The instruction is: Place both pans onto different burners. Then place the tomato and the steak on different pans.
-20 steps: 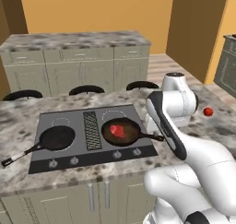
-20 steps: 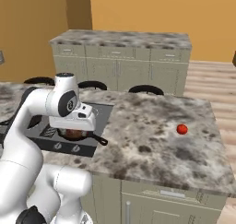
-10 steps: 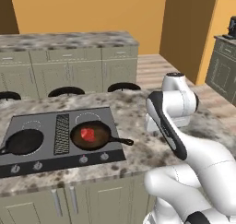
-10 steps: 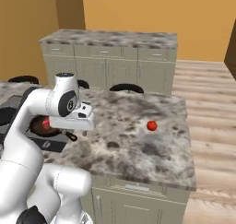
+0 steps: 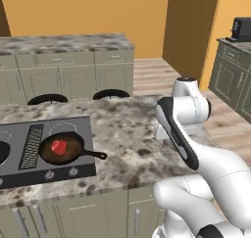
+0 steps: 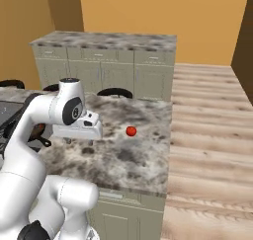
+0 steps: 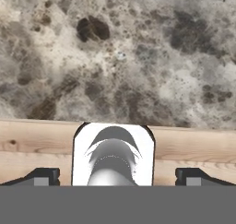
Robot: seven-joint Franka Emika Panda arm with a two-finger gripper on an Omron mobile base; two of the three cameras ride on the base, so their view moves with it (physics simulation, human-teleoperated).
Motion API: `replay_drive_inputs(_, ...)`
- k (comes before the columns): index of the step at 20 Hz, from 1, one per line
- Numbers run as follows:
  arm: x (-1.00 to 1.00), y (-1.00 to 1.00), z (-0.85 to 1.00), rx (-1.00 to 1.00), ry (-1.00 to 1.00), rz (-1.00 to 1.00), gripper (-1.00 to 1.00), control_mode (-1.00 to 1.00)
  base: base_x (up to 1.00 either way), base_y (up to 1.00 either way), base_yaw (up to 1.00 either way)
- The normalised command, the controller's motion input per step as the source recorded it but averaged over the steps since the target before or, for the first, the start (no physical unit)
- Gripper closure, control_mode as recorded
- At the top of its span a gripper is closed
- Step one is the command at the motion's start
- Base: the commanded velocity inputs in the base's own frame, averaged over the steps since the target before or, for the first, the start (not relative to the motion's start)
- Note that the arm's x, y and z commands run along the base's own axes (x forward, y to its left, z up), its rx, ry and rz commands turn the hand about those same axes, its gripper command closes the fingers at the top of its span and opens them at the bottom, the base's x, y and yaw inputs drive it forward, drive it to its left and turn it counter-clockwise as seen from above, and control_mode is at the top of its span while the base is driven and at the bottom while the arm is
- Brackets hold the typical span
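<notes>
The tomato [image 6: 131, 131] sits alone on the speckled counter [image 6: 128, 157], toward its right end and just right of the gripper [image 6: 78, 141]. The steak [image 5: 59, 146] lies in the brown pan [image 5: 66, 148], which rests on a burner [image 5: 63, 128] of the cooktop [image 5: 44, 169] at far left. The jaws stand wide over bare counter, holding nothing.

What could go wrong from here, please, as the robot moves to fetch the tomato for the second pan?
1. The tomato is a small round ball lying loose on the stone counter; a nudge from the open gripper could roll it toward the edge.
2. The steak already lies in the brown pan, whose handle juts over the counter, where the arm might catch it on the way back.
</notes>
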Motion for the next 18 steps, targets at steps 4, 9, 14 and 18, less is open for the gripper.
replay_drive_inputs(4, 0.00, 0.00, 0.00, 0.00, 0.00, 0.00, -1.00, 1.00, 0.01, -0.52, 0.00)
replay_drive_inputs(9, 0.00, 0.00, 0.00, 0.00, 0.00, 0.00, -1.00, 1.00, 0.25, -0.10, -0.05)
replay_drive_inputs(14, 0.00, 0.00, 0.00, 0.00, 0.00, 0.00, -1.00, 1.00, 0.32, -0.02, -0.15)
replay_drive_inputs(18, 0.00, 0.00, 0.00, 0.00, 0.00, 0.00, -1.00, 1.00, 0.11, -0.33, -0.01)
